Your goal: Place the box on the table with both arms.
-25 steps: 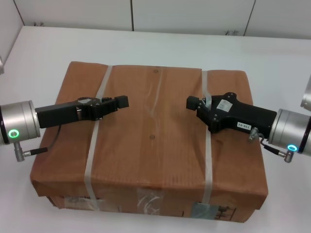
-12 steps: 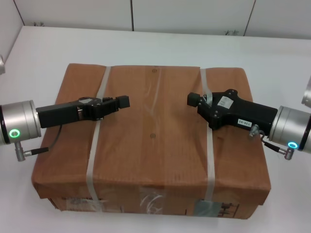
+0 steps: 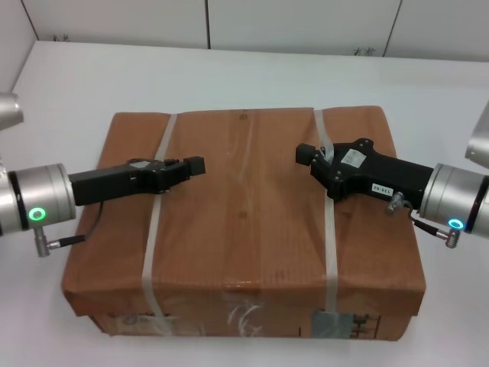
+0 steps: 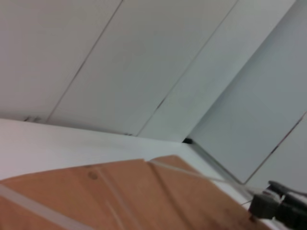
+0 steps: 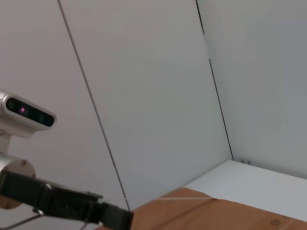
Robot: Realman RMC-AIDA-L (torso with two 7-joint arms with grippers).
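Brown box (image 3: 244,229) sits on the white counter (image 3: 252,73), both arms reaching in over its top. Left pincer (image 3: 192,166) and right pincer (image 3: 306,154) face each other above it; both are shut.

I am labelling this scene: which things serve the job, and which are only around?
For the job: box; table; left claw and right claw, both over the box top.
Only around: white wall panels behind the table.
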